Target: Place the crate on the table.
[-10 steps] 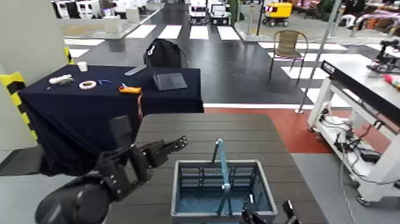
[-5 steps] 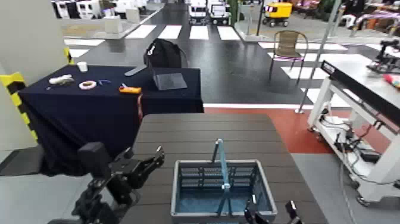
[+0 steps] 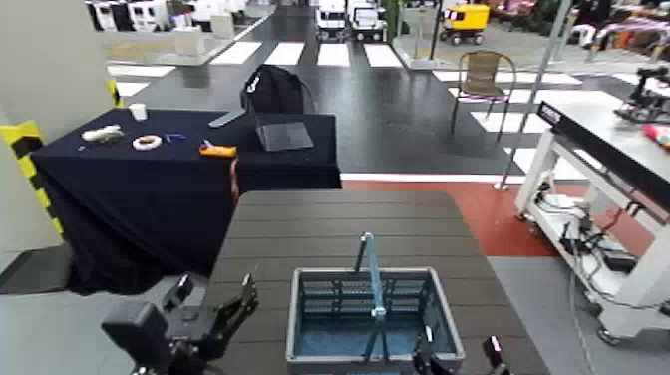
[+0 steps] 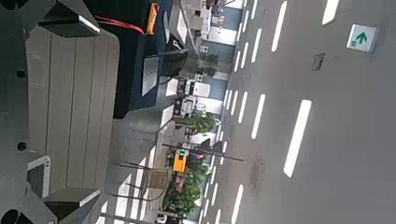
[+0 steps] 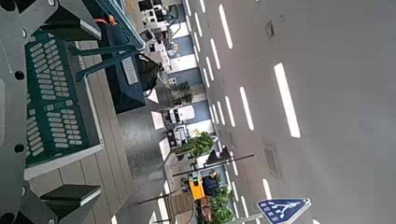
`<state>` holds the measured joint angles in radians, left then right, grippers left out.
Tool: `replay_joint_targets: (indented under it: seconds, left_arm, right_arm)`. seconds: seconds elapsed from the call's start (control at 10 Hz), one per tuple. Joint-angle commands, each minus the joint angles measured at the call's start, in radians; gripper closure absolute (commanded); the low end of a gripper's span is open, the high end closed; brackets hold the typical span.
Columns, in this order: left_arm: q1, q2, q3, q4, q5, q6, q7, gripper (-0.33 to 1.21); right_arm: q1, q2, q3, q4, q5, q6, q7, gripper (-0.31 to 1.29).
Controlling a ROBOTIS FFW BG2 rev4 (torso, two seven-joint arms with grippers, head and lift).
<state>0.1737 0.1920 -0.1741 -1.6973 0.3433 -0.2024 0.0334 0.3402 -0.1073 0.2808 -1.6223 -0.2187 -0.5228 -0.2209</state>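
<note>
Left end effector (image 3: 227,307) released beside crate (image 3: 374,317); crate on table (image 3: 339,214); right end effector (image 3: 457,357) released.

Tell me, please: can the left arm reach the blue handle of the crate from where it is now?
Probably yes. The left end effector hangs open beside the table, left of the crate. Nothing stands between it and the handle, which rises clear above the rim.

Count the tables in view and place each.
3: the brown table under the crate, the navy-draped table behind it on the left, the white workbench on the right. Others may be hidden.
</note>
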Motion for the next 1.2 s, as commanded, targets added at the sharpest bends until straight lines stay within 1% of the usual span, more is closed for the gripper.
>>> replay_joint_targets:
  seconds: [0.1,0.3,0.6,0.7,0.9,1.2]
  left_arm:
    - [0.055,-0.006,-0.016,-0.002,-0.040,-0.068,0.030,0.10]
    - [0.089,-0.013,-0.013,-0.012,-0.069,-0.083,0.034,0.10]
    - [0.139,-0.006,0.011,-0.041,-0.144,-0.083,0.030,0.10]
    - [0.151,0.001,0.015,-0.047,-0.173,-0.083,0.026,0.10]
    - [0.158,0.015,0.008,-0.047,-0.179,-0.083,0.025,0.10]
    - [0.158,0.012,0.005,-0.047,-0.181,-0.083,0.025,0.10]
  right_arm:
    - [0.008,0.005,-0.008,-0.007,0.007,-0.003,0.000,0.14]
    - [0.013,0.008,-0.009,-0.008,0.007,-0.002,0.000,0.14]
    - [0.013,0.008,-0.011,-0.010,0.007,0.006,-0.002,0.14]
    - [0.013,0.008,-0.009,-0.010,0.007,0.009,-0.002,0.14]
    - [0.013,0.006,-0.009,-0.010,0.007,0.013,-0.002,0.14]
    - [0.013,0.006,-0.009,-0.011,0.005,0.023,-0.002,0.14]
